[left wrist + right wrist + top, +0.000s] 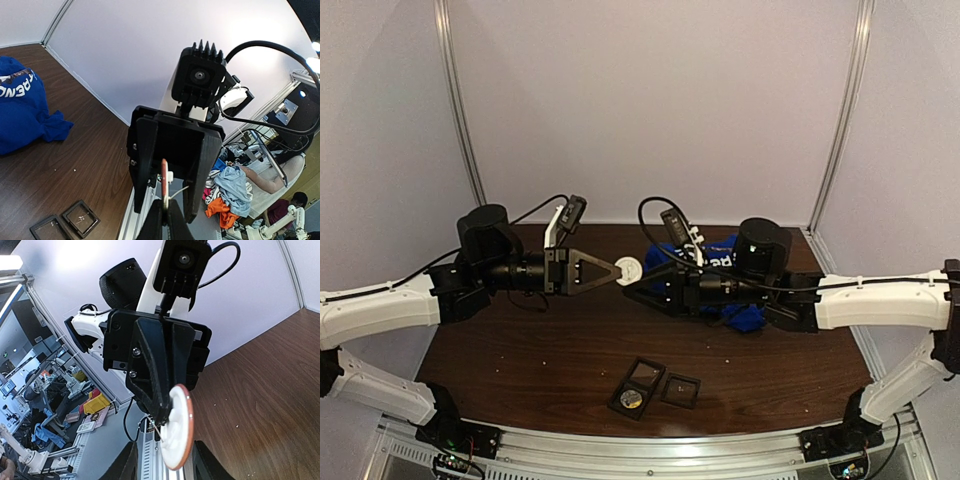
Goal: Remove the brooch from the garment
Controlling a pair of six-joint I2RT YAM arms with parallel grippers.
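Dark wooden tabletop (520,360) lies beneath 2 arms that meet in mid-air. Here the left gripper (617,270) is clamped on the round white brooch (630,268), which is off the blue shirt (745,315) bunched at the back right. The right gripper (638,287) has its fingers spread either side of the disc, seemingly for a handover.

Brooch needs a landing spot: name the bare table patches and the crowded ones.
Bare table: front left, between left arm and black boxes; front right, beyond the boxes. Crowded: centre, where left gripper and right gripper meet at the brooch; back right, the T-shirt.
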